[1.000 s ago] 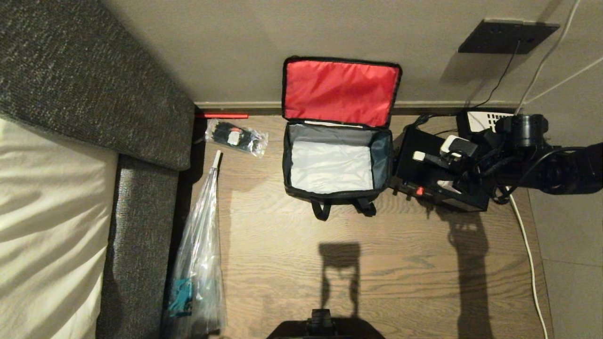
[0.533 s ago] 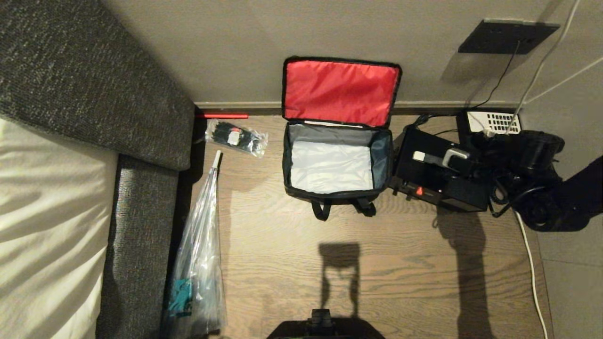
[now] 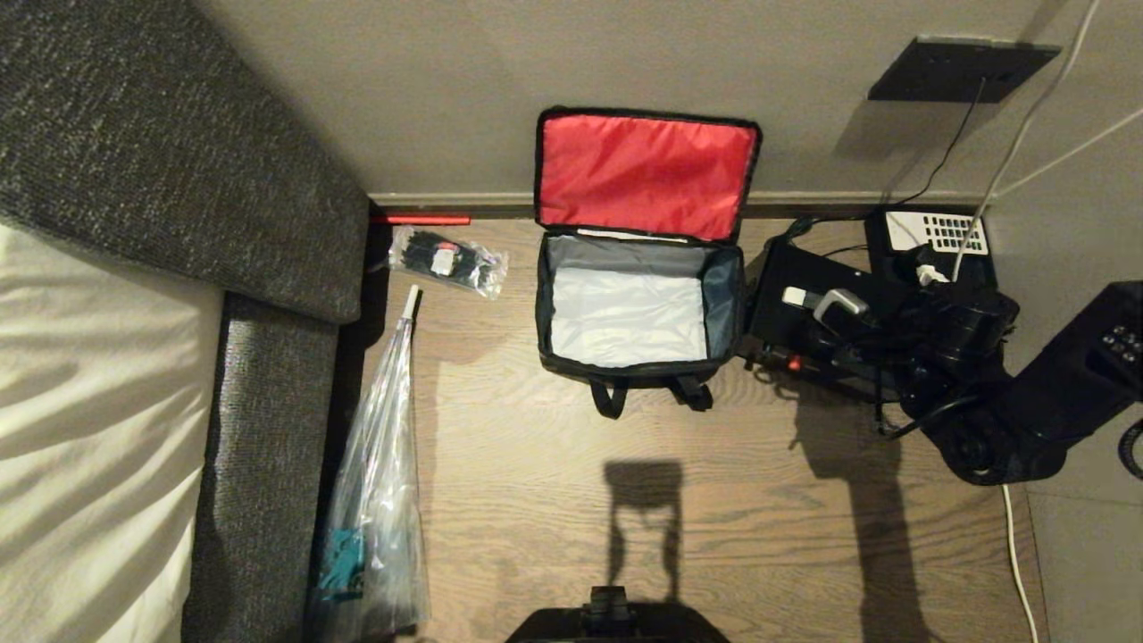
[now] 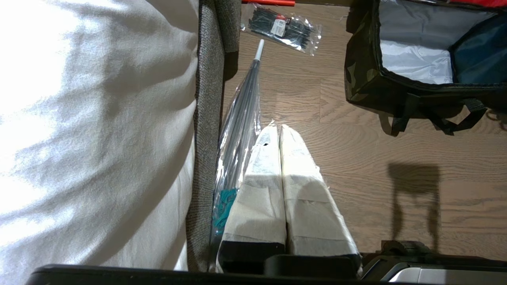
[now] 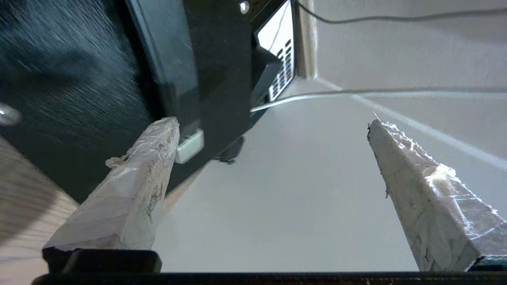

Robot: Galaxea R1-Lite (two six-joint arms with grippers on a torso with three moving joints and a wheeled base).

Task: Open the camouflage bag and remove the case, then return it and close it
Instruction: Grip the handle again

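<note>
Camouflage bag (image 3: 639,308) of soft cloth on grained wooden floor (image 3: 554,500)

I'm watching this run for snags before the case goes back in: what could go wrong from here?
1. The case lies beside the bag amid black cords; the open right gripper may snag one or the white cable.
2. The telephone sits close behind and could get bumped.
3. The red lid only leans on the wall and might flop shut.

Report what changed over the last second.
The right tool, jaws open, has let go of the flat black case and drawn back toward the robot. The open camouflage fabric bag, the clear plastic bags and the left tool stayed put.
</note>
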